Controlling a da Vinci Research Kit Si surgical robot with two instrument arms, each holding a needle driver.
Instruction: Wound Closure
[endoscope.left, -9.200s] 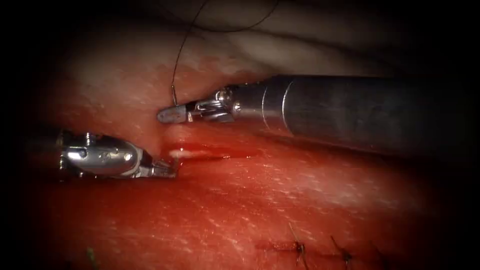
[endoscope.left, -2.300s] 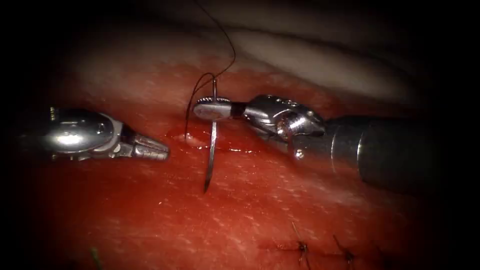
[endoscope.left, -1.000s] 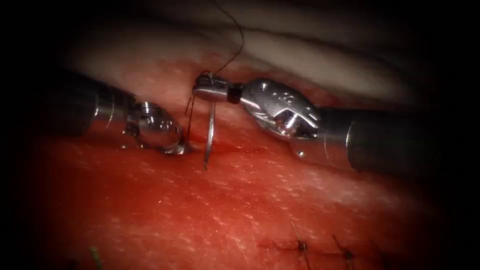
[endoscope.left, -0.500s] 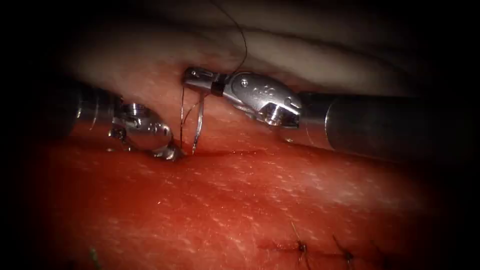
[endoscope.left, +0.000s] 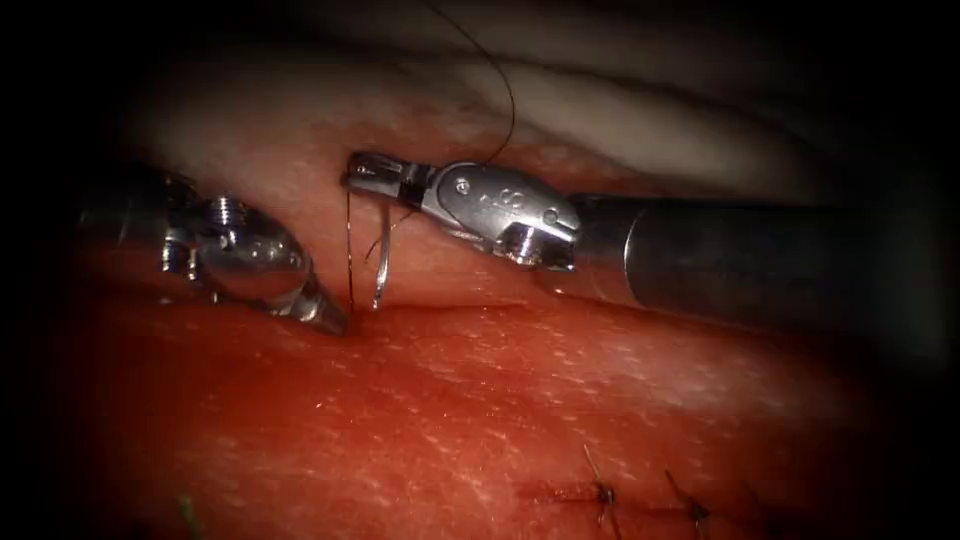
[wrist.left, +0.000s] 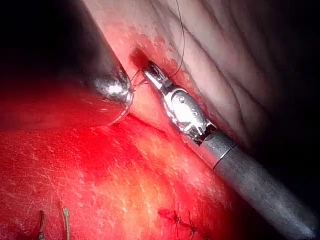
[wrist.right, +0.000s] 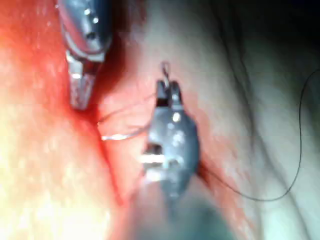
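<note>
My right tool comes in from the right with its jaws shut on the curved needle near its tail end. The needle hangs down from the jaws. Its tip meets the tissue at the left end of the cut; how deep it sits I cannot tell. Dark thread runs from the jaws down into the tissue beside the needle, and another strand rises behind the tool. My left tool presses its shut jaws onto the tissue just left of the needle tip. The right wrist view shows the needle and the right tool.
Two tied stitches with short thread ends sit on the near tissue at the lower right. A pale fold of tissue rises behind the right tool's shaft. Red fluid wets the surface around the cut.
The right tool has carried the needle a little left, with its tip at the cut's left end. The left tool has stayed at the left and is pressed down beside it.
</note>
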